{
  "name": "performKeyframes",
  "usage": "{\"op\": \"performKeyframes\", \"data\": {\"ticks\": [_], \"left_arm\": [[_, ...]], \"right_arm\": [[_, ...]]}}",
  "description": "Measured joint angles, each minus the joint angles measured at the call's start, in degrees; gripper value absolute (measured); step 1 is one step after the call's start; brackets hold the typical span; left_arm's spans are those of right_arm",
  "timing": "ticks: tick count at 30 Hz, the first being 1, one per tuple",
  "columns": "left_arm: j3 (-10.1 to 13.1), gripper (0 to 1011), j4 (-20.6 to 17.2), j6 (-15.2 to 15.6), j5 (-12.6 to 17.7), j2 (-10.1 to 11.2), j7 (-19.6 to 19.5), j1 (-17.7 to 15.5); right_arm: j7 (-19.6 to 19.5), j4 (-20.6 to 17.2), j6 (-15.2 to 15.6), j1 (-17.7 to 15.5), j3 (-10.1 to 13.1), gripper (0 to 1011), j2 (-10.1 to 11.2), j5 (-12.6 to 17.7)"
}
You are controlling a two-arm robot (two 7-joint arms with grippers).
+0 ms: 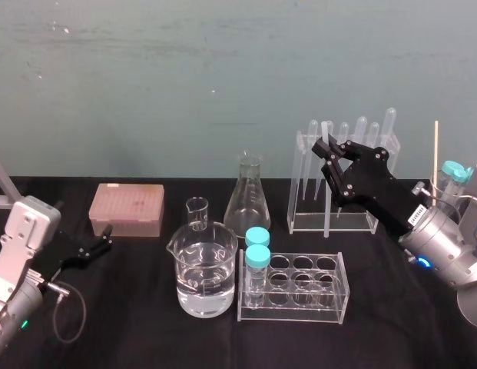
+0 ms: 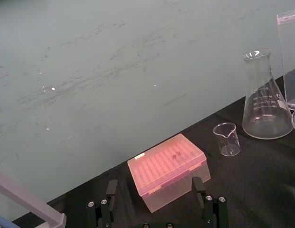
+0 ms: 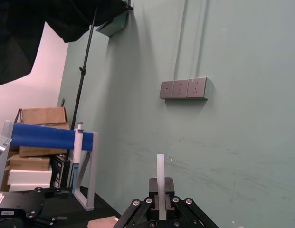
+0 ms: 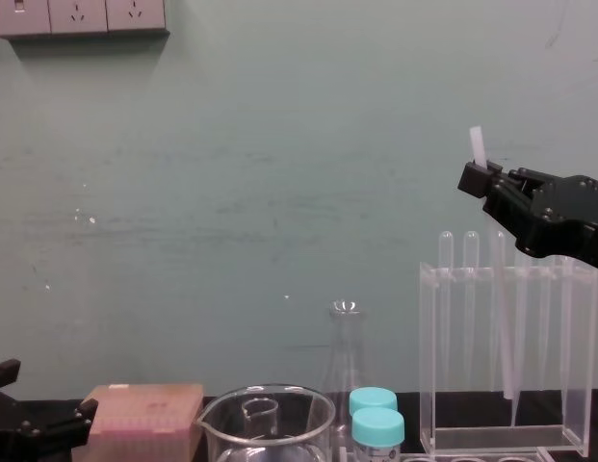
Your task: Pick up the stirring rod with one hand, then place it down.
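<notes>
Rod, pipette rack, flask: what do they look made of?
The rod looks translucent white, matte: frosted glass or plastic, can't tell. The pipette rack: clear flat panels, bright edges, likely acrylic. The flask: clear, glossy, printed graduations, probably glass.

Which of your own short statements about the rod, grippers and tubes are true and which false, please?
1. The right gripper is shut on the stirring rod near its upper end. True.
2. The stirring rod is lying flat. False: it is held nearly upright at the pipette rack.
3. The left gripper holds the pink box. False: it is open, low on the left, apart from the box.
4. Two teal-capped tubes stand in the tube rack. True.
</notes>
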Motion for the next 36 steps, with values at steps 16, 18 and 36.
{"op": "performKeyframes", "data": {"ticks": [16, 18, 36], "left_arm": [[0.0, 1000, 0.0, 0.0, 0.0, 0.0, 0.0, 0.0], [0.0, 1000, 0.0, 0.0, 0.0, 0.0, 0.0, 0.0], [0.0, 1000, 0.0, 0.0, 0.0, 0.0, 0.0, 0.0]], "right_arm": [[0.0, 0.0, 0.0, 0.0, 0.0, 68, 0.0, 0.0], [0.0, 0.0, 0.0, 0.0, 0.0, 68, 0.0, 0.0], [0.0, 0.0, 0.0, 0.0, 0.0, 68, 0.0, 0.0]]}}
